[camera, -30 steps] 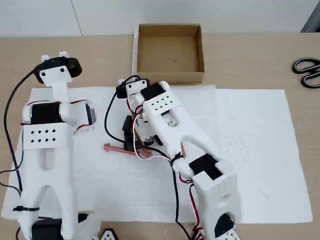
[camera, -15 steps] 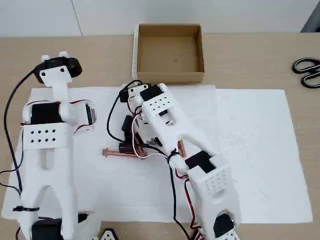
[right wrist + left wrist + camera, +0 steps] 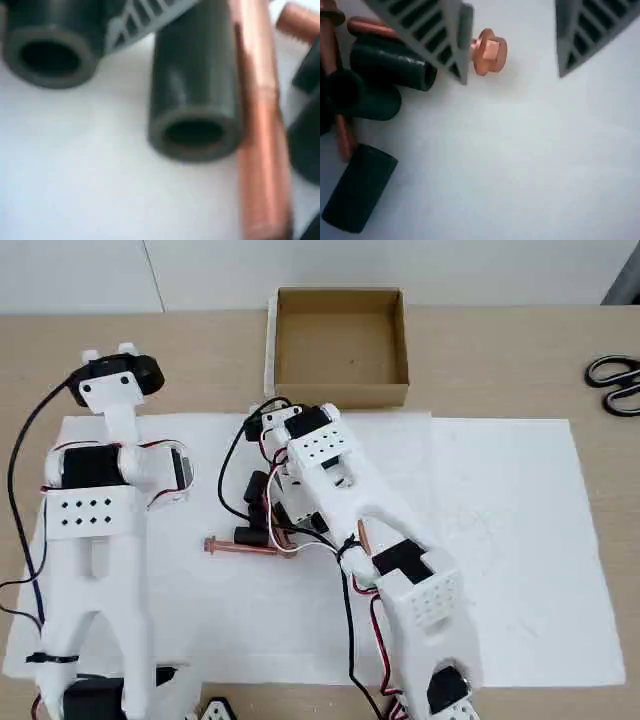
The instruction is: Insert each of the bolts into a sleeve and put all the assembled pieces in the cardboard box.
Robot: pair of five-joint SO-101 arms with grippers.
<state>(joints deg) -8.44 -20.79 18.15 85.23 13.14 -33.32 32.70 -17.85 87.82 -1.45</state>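
Two arms, high view: right gripper [image 3: 270, 528] sits at the right end of a copper bolt [image 3: 232, 546] on the white sheet [image 3: 500, 540]. Bolt's long axis runs across the table, head toward the left arm. A dark sleeve [image 3: 248, 535] lies against it. The right arm is nearer; left arm well apart. Beyond lies the cardboard box [image 3: 340, 395], looks empty.

Left wrist view: left gripper [image 3: 512, 75] open wide, holding nothing. Another bolt head [image 3: 488, 50] stands btwn the fingers [image 3: 440, 35], close to one. Three sleeves [image 3: 390, 65] lie off to one side w/ more bolts.

Right wrist view: sleeve [image 3: 195, 115] mouth faces the cam. A bolt shaft [image 3: 260, 140] lies alongside, touching, axes parallel: beside, not inside. Open or closed for the right gripper: can't tell. Judgement: next move needs bolt tip lined up w/ the sleeve's hole.

No readable brands, labels or writing.
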